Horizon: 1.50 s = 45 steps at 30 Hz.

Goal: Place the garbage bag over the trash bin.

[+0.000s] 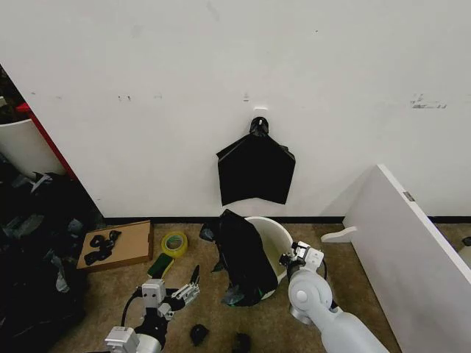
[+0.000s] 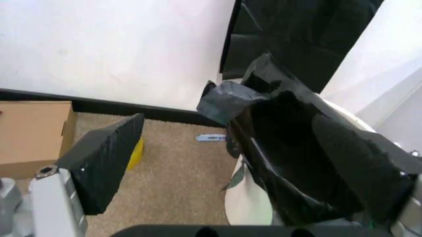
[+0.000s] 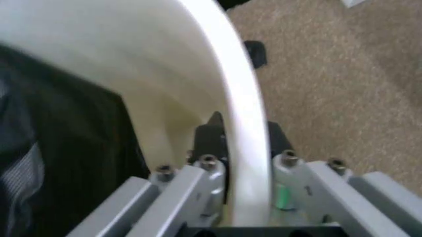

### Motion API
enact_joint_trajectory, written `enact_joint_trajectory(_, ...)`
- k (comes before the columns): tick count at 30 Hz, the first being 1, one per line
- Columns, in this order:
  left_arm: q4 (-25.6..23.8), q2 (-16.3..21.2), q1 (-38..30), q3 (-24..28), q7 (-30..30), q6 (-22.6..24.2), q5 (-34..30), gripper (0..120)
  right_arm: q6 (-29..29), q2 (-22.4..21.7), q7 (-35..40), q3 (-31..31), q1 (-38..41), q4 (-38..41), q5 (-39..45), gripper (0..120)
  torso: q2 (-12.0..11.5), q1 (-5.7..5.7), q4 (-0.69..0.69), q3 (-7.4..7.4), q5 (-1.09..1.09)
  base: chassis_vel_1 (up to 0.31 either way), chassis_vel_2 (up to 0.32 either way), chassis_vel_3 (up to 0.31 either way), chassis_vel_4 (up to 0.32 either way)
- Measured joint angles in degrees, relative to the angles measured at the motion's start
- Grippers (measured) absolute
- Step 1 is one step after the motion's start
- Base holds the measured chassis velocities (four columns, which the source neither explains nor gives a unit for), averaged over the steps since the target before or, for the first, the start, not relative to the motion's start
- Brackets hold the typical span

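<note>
The near wall of the trash bin is hidden behind the garbage bag, which hangs over the rim on the side away from the right pincer and falls partway down the outside. From the head camera only the far curve of the white rim and a slice of the bare inner wall show. The right pincer sits at the bin's rim opposite the bag; the right wrist view makes it plain, with the white rim clamped between its two dark fingers, one inside the bucket and one outside. In that same view the bag is a dark sheet lying inside the bin, across from the pincer.

The left pincer hangs high over the carpet, just beside the draped bag and apart from it, jaws spread wide with nothing between them. Its wrist camera looks past one dark pad into the bag's gaping mouth, black and crinkled, with white bucket wall below. How deep the bag goes I cannot tell.
</note>
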Motion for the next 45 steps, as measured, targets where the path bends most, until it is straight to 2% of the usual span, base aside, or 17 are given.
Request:
enact_joint_trajectory(2,-0.25,0.01,0.15,0.01,0.01,0.00,0.05,100,-0.18,-0.09,-0.09,0.39,-0.40,0.74,-0.06,22,0.00,0.00,0.00,0.00,0.00,0.000,0.000,0.000,0.000)
enact_joint_trajectory(4,-0.29,0.04,0.18,0.00,0.01,0.00,0.06,100,-0.20,-0.22,-0.10,0.57,-0.58,1.13,-0.15,25,0.00,0.00,0.00,0.00,0.00,0.000,0.000,0.000,0.000)
enact_joint_trajectory(10,-0.32,0.16,0.27,0.31,0.05,0.06,0.16,100,-0.06,-2.47,-0.86,2.14,-3.40,5.71,-4.23,51,0.00,0.00,0.00,0.00,0.00,0.000,0.000,0.000,0.000)
enact_joint_trajectory(11,-0.32,0.16,0.27,0.31,0.05,0.06,0.16,100,-0.06,-2.47,-0.86,2.14,-3.40,5.71,-4.23,51,0.00,0.00,0.00,0.00,0.00,0.000,0.000,0.000,0.000)
enact_joint_trajectory(14,-0.28,0.43,0.18,0.51,0.05,0.30,0.18,100,0.23,-3.84,-2.68,2.96,-5.96,8.65,-10.76,62,0.00,0.00,-0.02,0.00,0.00,0.000,0.000,0.000,0.000)
enact_joint_trajectory(17,0.01,0.98,0.02,0.66,-0.23,1.42,0.26,100,0.87,-6.32,-8.11,3.12,-8.66,13.05,-20.50,77,0.00,0.00,-0.02,0.00,-0.01,0.000,0.000,0.000,0.000)
enact_joint_trajectory(19,0.17,1.18,-0.03,0.74,-0.32,1.68,0.33,100,1.13,-7.21,-10.25,2.86,-9.14,14.27,-23.23,81,0.00,0.00,-0.02,0.00,0.00,0.000,0.000,0.000,0.000)
enact_joint_trajectory(21,0.42,1.55,-0.11,0.90,-0.38,2.05,0.43,100,1.77,-9.95,-17.34,1.99,-10.08,17.28,-28.80,88,0.00,0.00,-0.01,0.00,0.01,0.000,0.000,0.000,0.000)
enact_joint_trajectory(22,0.62,1.75,-0.16,1.06,-0.42,2.27,0.45,100,1.82,-12.36,-23.40,1.45,-10.39,19.47,-31.05,92,0.00,0.00,-0.01,0.00,-0.01,0.000,0.000,0.000,0.000)
enact_joint_trajectory(24,1.01,2.00,-0.39,1.36,-0.42,2.61,0.49,100,-0.13,-15.02,-29.59,0.18,-9.51,22.25,-32.32,99,0.00,-0.01,-0.02,-0.01,-0.03,0.000,0.000,0.000,0.000)
enact_joint_trajectory(29,2.03,2.35,-0.98,2.05,-0.41,2.98,0.74,100,-6.52,-18.94,-39.87,-3.01,-5.35,24.76,-29.82,100,0.00,0.00,0.00,0.00,-0.02,0.000,0.000,0.000,0.000)
enact_joint_trajectory(31,2.31,2.01,-1.13,2.18,-0.31,3.02,0.77,100,-8.32,-19.47,-41.41,-5.44,-3.21,24.81,-28.66,100,0.00,0.00,-0.02,-0.01,-0.01,0.000,0.000,0.000,0.000)
enact_joint_trajectory(36,3.33,1.23,-2.35,2.74,-0.29,3.64,0.66,100,-9.35,-18.19,-41.53,-10.79,1.44,21.93,-30.81,100,0.00,0.00,0.01,0.00,-0.01,0.000,0.000,0.000,0.000)
enact_joint_trajectory(42,6.43,0.11,-7.45,3.83,-0.65,6.03,-0.92,100,-10.02,-15.83,-40.25,-15.25,5.36,18.34,-33.59,95,0.00,0.00,0.00,0.00,-0.02,0.000,0.000,0.000,0.000)
enact_joint_trajectory(45,9.09,-0.55,-11.90,4.78,-0.85,7.68,-3.47,100,-9.67,-14.58,-38.76,-16.80,6.80,16.05,-38.26,90,0.00,0.00,0.00,0.00,-0.01,0.000,0.000,0.000,0.000)
